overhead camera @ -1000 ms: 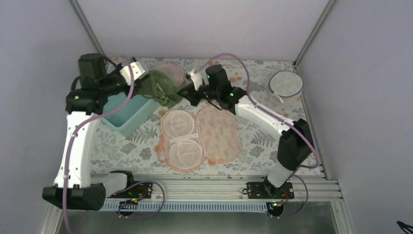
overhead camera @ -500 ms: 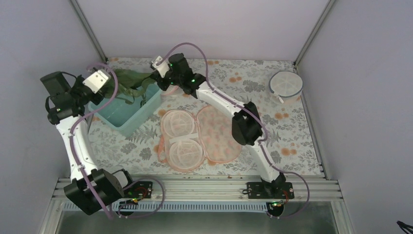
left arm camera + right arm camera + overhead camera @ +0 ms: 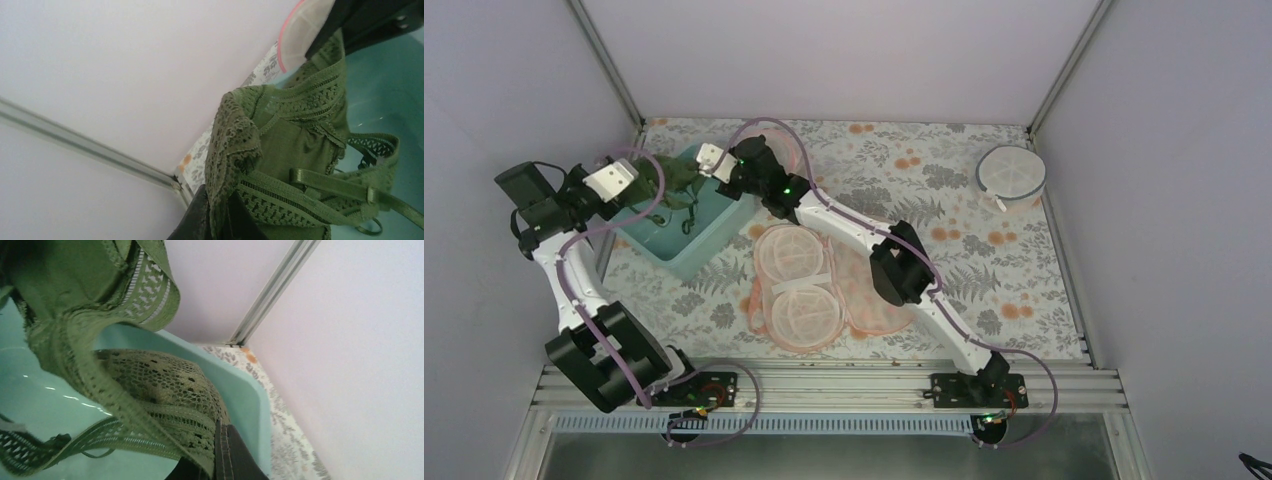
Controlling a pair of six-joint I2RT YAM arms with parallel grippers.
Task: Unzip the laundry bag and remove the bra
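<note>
The peach flower-print laundry bag (image 3: pixel 879 305) lies open on the table, its two round mesh cups (image 3: pixel 792 285) showing; my right arm crosses over it. The dark green lace bra (image 3: pixel 679 180) hangs over the teal bin (image 3: pixel 709 238) at the back left. My left gripper (image 3: pixel 629 190) is shut on one end of the bra (image 3: pixel 280 165). My right gripper (image 3: pixel 724 172) is shut on the other end (image 3: pixel 150 390). In both wrist views the lace is pinched between the black fingers, with straps dangling into the bin (image 3: pixel 245 405).
A round white mesh pod with grey rim (image 3: pixel 1011 173) sits at the back right. Another round white pod with pink rim (image 3: pixel 305 30) stands behind the bin, mostly hidden. Enclosure walls and a metal post (image 3: pixel 75 145) stand close to the left gripper.
Both grippers have carried the bra left and lower, from above the bin's far edge to over the bin. The right arm has stretched further left across the bag.
</note>
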